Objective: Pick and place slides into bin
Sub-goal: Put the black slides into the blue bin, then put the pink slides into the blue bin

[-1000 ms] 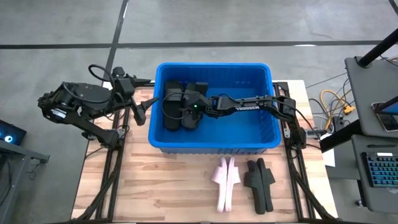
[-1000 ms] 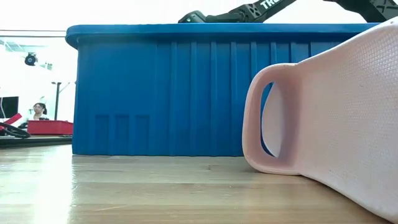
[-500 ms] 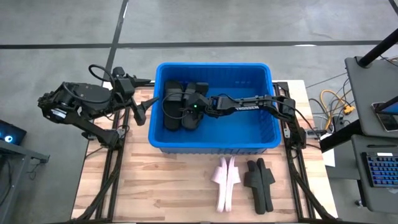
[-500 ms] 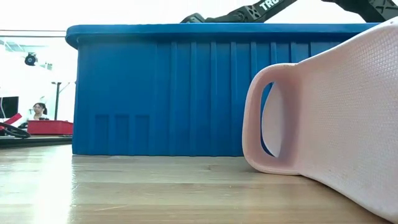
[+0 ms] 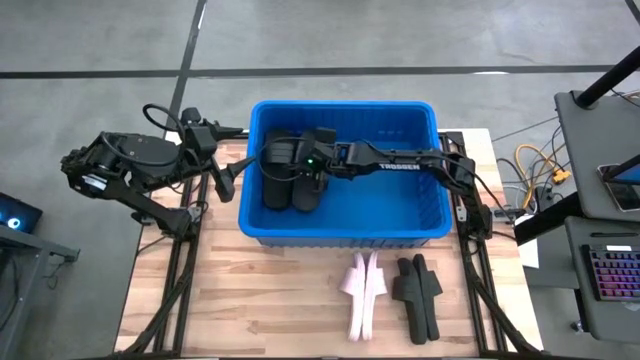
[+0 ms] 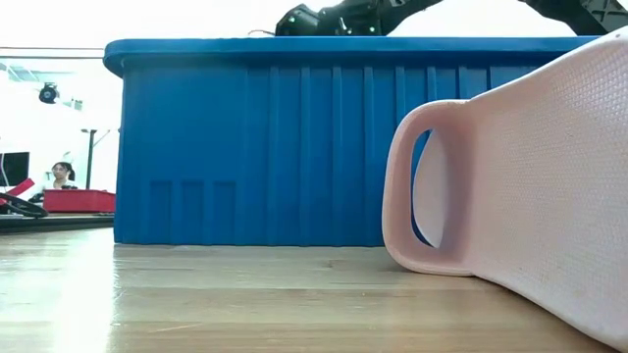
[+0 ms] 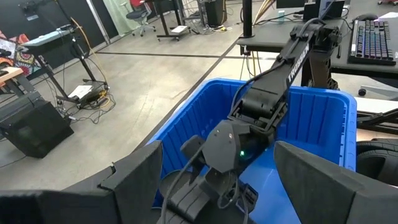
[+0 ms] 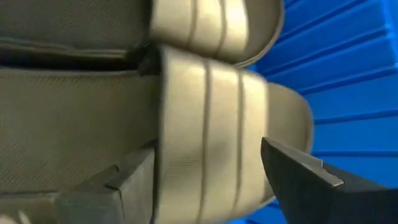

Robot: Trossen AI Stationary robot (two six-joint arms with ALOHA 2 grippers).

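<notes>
White "TROSSEN" lettering along the right arm (image 5: 400, 164).

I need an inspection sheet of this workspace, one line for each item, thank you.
Surface: wooden table, bare at the front left.
Job's things: blue bin holds black slides; pink slides and a second black pair lie in front of it.
Clutter: nothing seen.
Grippers: right gripper open inside the bin over the black slides; left gripper open, waiting beside the bin's left wall.
Cables: yellow and orange wires at the right.
Surroundings: desk with keyboard at the right; a person far off.
</notes>
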